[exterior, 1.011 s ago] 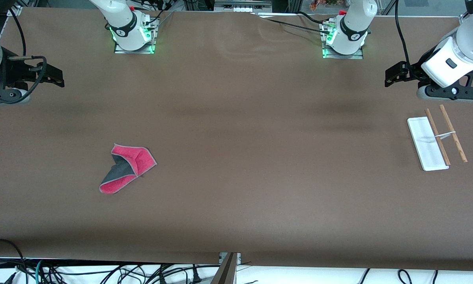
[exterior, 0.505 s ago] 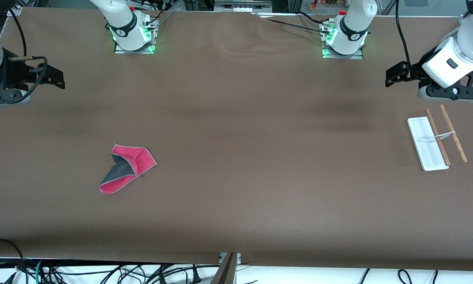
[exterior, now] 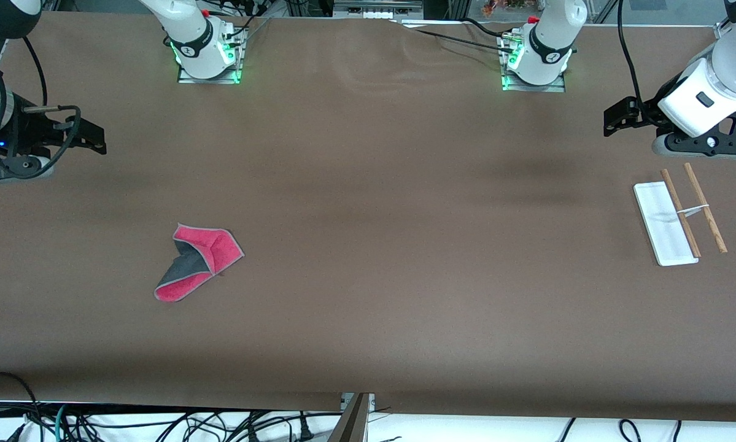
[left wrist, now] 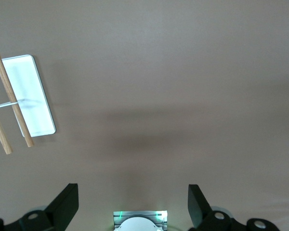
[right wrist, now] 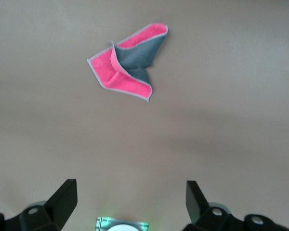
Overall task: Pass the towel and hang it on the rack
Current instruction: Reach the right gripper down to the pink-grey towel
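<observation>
The towel (exterior: 199,261) lies crumpled on the table toward the right arm's end, pink-red with a dark grey fold showing; the right wrist view shows the towel (right wrist: 125,65) too. The rack (exterior: 679,215) stands at the left arm's end, two brown rods over a white base (left wrist: 31,98). My right gripper (exterior: 18,164) hangs over bare table at its end, well apart from the towel. It is open and empty (right wrist: 130,190). Over the table close to the rack, my left gripper (exterior: 698,144) is also open with nothing in it (left wrist: 133,192).
The brown table cover (exterior: 368,202) spans the whole view. Both arm bases (exterior: 208,58) (exterior: 536,61) sit along the edge farthest from the front camera. Cables (exterior: 159,423) hang below the nearest edge.
The right gripper has drifted a little toward the middle of the table. The left gripper has shifted only slightly. Towel and rack have not moved.
</observation>
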`<state>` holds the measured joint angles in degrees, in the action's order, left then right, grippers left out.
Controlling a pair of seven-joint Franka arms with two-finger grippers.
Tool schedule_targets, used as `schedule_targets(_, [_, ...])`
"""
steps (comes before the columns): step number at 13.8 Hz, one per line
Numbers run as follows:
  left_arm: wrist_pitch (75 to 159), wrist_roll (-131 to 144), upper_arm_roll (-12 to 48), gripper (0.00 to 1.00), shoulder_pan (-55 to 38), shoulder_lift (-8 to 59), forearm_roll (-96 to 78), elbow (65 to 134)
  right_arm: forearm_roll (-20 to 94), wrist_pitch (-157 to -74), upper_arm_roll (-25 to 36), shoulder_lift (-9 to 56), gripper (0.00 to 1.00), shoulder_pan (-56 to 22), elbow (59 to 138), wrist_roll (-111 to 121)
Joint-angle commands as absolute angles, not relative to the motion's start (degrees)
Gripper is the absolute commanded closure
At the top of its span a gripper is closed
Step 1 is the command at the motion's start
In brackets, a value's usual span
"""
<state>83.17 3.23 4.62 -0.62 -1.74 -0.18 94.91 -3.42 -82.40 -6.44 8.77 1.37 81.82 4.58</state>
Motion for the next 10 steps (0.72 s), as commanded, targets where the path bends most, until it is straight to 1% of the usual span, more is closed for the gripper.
schedule_targets(1, [82.79,3.08,4.66,0.0,-0.53,-0.88,1.05,93.52,-3.16,-83.84,-6.77,12.02,0.0,0.97,81.48,5.27])
schedule_targets(2, [83.58,3.08,4.75,0.0,-0.53,-0.62,0.88,93.52,-3.34,-84.63,-6.77,15.26,0.0,-0.51,81.39,4.66])
schedule_targets(3, [84.28,2.99,4.75,0.0,-0.61,-0.44,0.79,93.6,-3.25,-85.42,-6.68,16.77,0.0,-1.05,81.3,4.57])
schedule_targets(5, [84.37,2.99,4.75,0.0,-0.79,0.09,0.27,93.52,-3.16,-89.72,-6.68,19.41,0.0,-1.14,81.47,4.57])
schedule_targets(10, [84.73,2.73,4.66,0.0,-0.35,0.26,0.26,93.52,-2.99,-95.35,-6.77,27.94,0.0,-2.02,81.47,4.39])
